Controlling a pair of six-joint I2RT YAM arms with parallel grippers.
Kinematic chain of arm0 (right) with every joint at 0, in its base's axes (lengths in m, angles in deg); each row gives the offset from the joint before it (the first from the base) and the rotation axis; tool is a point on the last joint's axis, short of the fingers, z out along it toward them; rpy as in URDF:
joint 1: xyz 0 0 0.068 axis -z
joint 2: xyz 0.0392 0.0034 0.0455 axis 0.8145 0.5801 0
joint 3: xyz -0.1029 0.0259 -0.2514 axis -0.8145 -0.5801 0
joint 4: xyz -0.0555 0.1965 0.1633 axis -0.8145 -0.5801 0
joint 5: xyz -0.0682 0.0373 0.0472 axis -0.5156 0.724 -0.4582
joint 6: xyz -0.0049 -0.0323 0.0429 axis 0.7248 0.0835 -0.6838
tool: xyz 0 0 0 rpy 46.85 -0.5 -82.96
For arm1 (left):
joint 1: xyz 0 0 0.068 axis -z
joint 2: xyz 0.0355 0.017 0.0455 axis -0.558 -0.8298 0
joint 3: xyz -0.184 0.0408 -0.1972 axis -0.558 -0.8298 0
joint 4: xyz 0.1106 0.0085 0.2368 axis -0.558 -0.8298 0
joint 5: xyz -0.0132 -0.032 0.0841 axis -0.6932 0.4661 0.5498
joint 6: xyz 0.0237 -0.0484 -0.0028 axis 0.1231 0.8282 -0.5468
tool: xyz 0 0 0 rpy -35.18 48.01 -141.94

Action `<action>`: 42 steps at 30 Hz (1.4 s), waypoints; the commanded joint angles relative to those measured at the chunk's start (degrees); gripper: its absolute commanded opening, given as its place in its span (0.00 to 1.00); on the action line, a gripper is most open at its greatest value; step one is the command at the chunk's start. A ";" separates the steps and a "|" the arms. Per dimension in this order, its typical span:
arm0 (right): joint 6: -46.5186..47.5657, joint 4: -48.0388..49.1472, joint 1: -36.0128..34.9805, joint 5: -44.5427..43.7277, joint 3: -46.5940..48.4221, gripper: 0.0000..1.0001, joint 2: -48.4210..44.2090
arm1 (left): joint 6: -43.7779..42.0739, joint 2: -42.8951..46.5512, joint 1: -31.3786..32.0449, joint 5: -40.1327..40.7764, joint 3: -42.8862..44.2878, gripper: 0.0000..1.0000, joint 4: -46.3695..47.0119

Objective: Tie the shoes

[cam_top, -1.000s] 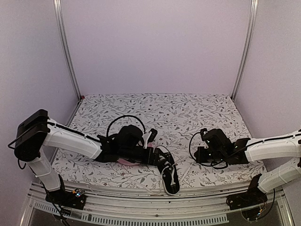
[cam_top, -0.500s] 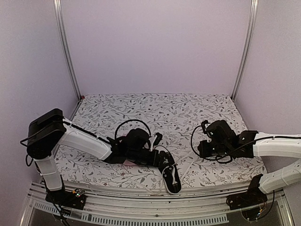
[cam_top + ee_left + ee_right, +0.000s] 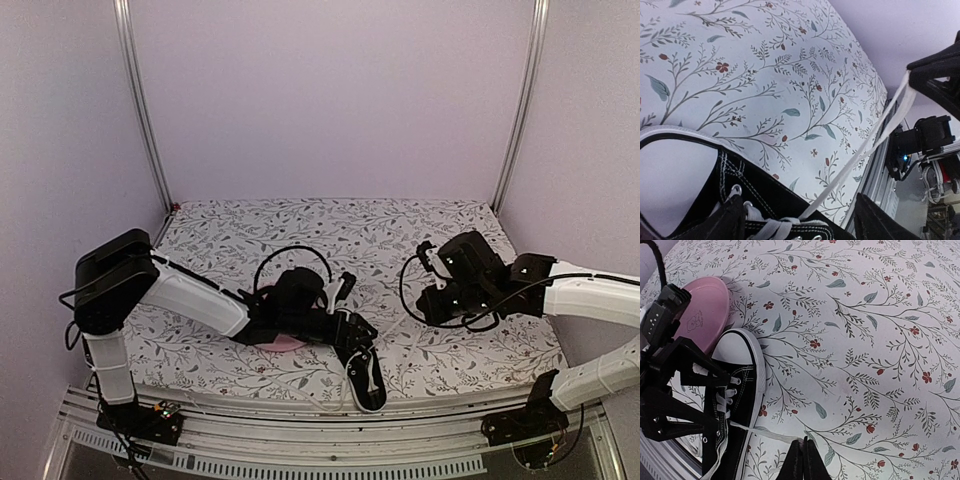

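Now: lace (image 3: 772, 434) pinched taut by right gripper (image 3: 801, 456); left gripper (image 3: 797, 222) spread over shoe (image 3: 735, 405). Risk: shoe dragged, lace slipped if pulled harder.

Robot lab test cell, plain lilac walls (image 3: 330, 100), aluminium posts (image 3: 140, 110), floral tablecloth (image 3: 330, 230)

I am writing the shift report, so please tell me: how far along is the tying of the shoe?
Done: the white lace is threaded up the shoe. In hand: the right tool is shut on one strand of that lace, stretched sideways from the shoe, and the left tool stands open over the lacing. Left: no knot or bow shows, so all the tying remains.
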 commanded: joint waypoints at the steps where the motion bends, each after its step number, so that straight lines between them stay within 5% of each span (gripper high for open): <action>1: 2.47 -2.08 -0.27 1.07 2.76 0.03 1.27 | -6.50 7.67 -0.13 3.01 -4.61 0.74 0.55; 7: -1.02 6.11 -0.13 5.57 -0.38 0.03 5.30 | -9.49 16.65 4.44 5.86 -13.77 0.71 -1.97; 13: -5.77 12.31 -0.10 6.77 -2.63 0.03 9.41 | -9.67 18.84 9.55 9.20 -14.92 0.50 -11.41; 42: -11.82 19.07 0.44 4.96 -8.40 0.03 4.74 | -6.57 6.74 12.84 3.07 -9.37 0.24 -12.80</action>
